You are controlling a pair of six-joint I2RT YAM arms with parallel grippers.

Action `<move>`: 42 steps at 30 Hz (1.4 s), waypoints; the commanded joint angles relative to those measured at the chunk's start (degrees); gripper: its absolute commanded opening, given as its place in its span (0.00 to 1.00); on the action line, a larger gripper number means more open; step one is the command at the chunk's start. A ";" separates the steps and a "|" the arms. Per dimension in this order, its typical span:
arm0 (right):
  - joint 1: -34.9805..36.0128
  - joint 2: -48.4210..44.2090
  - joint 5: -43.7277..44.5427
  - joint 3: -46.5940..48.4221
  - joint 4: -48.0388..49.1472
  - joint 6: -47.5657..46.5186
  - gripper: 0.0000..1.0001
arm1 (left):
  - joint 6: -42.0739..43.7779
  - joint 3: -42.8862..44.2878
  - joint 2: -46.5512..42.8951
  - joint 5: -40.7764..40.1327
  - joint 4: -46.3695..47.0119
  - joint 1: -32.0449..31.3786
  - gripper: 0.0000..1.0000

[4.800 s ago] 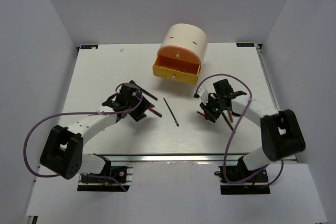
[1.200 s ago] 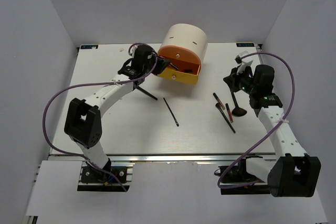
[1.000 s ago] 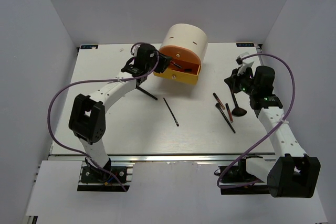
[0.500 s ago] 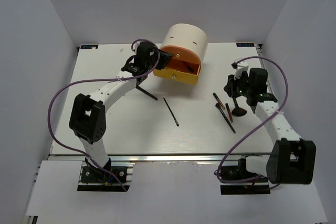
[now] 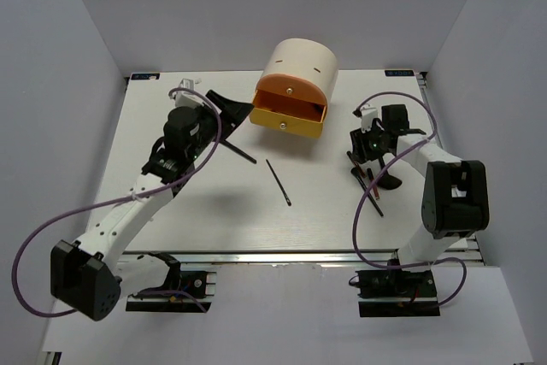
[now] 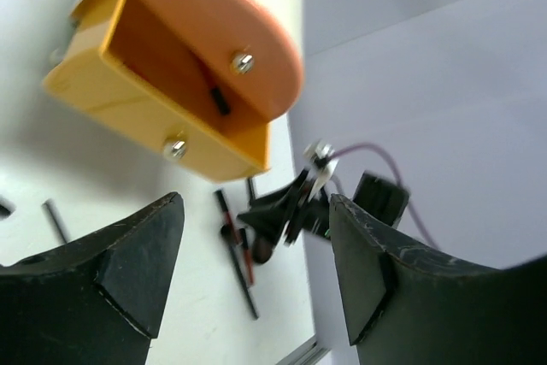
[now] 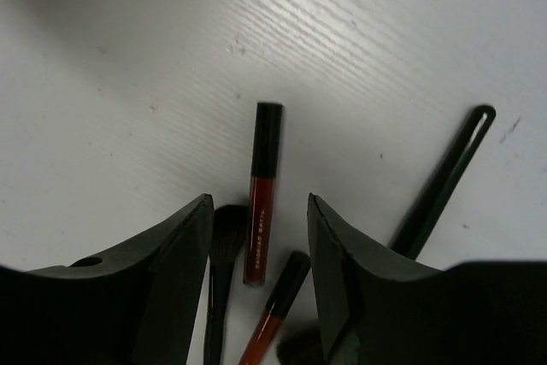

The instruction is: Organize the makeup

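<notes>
Surface (image 5: 171, 237), right edge: the right end effector (image 5: 370, 144), spread and empty, straddles a red stick (image 7: 261, 203), seemingly to pinch it. The left end effector (image 6: 255, 211) gapes empty.

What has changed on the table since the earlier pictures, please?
The left gripper has lifted beside the drawer, open and empty. The right gripper has come down, open, over a red-and-black stick. The case and the slim black stick stayed put.
</notes>
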 commanded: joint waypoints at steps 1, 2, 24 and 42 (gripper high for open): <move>1.96 2.12 1.94 3.65 0.76 -1.28 0.54 | 3.09 -7.02 -4.95 -1.12 -1.25 0.03 0.79; 2.14 2.66 2.29 4.09 0.94 -1.28 0.54 | 2.74 -8.44 -7.58 -1.56 -2.91 0.03 0.79; 5.83 8.90 12.40 0.84 5.25 -4.62 0.29 | -1.13 -20.15 -15.08 -6.39 -2.75 0.12 0.80; 4.52 -2.23 -3.67 7.17 1.99 2.76 0.00 | -2.28 -22.52 -15.43 -5.69 -2.13 0.12 0.80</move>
